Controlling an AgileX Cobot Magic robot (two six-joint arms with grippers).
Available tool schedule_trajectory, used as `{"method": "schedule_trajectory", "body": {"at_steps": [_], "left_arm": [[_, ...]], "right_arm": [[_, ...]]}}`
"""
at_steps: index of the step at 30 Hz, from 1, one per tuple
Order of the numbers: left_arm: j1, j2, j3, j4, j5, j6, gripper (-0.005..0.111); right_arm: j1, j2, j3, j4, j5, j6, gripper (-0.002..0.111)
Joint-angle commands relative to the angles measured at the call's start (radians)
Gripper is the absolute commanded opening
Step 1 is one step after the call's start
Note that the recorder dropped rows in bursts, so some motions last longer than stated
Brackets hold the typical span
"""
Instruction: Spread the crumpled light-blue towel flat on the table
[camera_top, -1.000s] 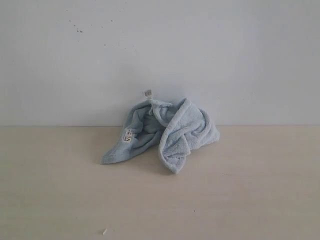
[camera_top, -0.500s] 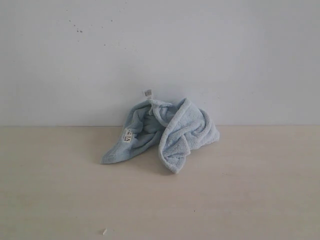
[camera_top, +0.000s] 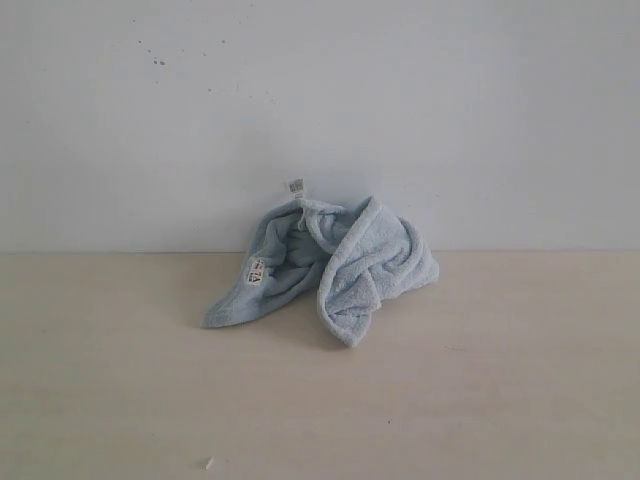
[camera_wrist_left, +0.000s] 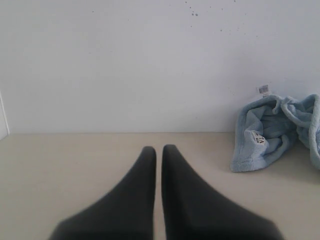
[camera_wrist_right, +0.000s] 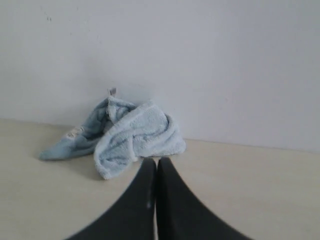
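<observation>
- Nothing has moved since a second ago; the towel lies in the same crumpled heap.
- It sits on the tabletop, near the white wall.
- The left claw and right claw are both closed, empty and clear of the towel.

You see the towel as soft, fluffy terry cloth, matt, with a nubbly pile and a smoother stitched hem along its edges. A white label on the towel's left fold and a second label at its top look thin, flat and smooth; you cannot tell whether they are woven or printed. Under the towel, the tabletop is smooth and matt, with a faint wood-like grain. Behind the towel, the wall looks painted and matt, marked by dark specks up and left of the towel. The left gripper and right gripper have smooth, matt black surfaces; plastic or rubber, you cannot tell.
</observation>
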Motion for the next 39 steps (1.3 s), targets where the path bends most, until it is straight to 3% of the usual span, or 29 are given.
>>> {"method": "schedule_trajectory", "body": {"at_steps": [1, 4, 8, 10, 13, 15, 25, 28, 31, 33, 39], "left_arm": [[0.002, -0.003, 0.004, -0.012, -0.014, 0.005, 0.004], [0.002, -0.003, 0.004, -0.012, -0.014, 0.005, 0.004], [0.002, -0.003, 0.004, -0.012, -0.014, 0.005, 0.004], [0.002, -0.003, 0.004, -0.012, -0.014, 0.005, 0.004], [0.002, -0.003, 0.004, -0.012, -0.014, 0.005, 0.004], [0.002, -0.003, 0.004, -0.012, -0.014, 0.005, 0.004], [0.002, -0.003, 0.004, -0.012, -0.014, 0.005, 0.004], [0.002, -0.003, 0.004, -0.012, -0.014, 0.005, 0.004], [0.002, -0.003, 0.004, -0.012, -0.014, 0.005, 0.004], [0.002, -0.003, 0.004, -0.012, -0.014, 0.005, 0.004], [0.002, -0.003, 0.004, -0.012, -0.014, 0.005, 0.004]], "right_arm": [[0.001, -0.004, 0.000, 0.052, -0.187, 0.376, 0.000], [0.001, -0.004, 0.000, 0.052, -0.396, 0.562, 0.000], [0.001, 0.012, -0.089, 0.048, -0.202, 0.641, 0.000], [0.001, 0.126, -0.196, 0.038, -0.087, 0.547, 0.000], [0.001, 0.492, -0.406, 0.038, 0.132, 0.253, 0.000], [0.001, 0.752, -0.533, 0.038, 0.138, 0.032, 0.000], [0.001, 1.584, -1.074, 0.041, 0.269, -0.369, 0.001], [0.001, 1.770, -1.247, 0.051, 0.332, -0.417, 0.016], [0.001, 1.904, -1.382, 0.196, 0.455, -0.586, 0.042], [0.001, 1.957, -1.429, 0.376, 0.521, -0.760, 0.051], [0.001, 2.038, -1.455, 0.865, 0.552, -1.241, 0.051]]}}
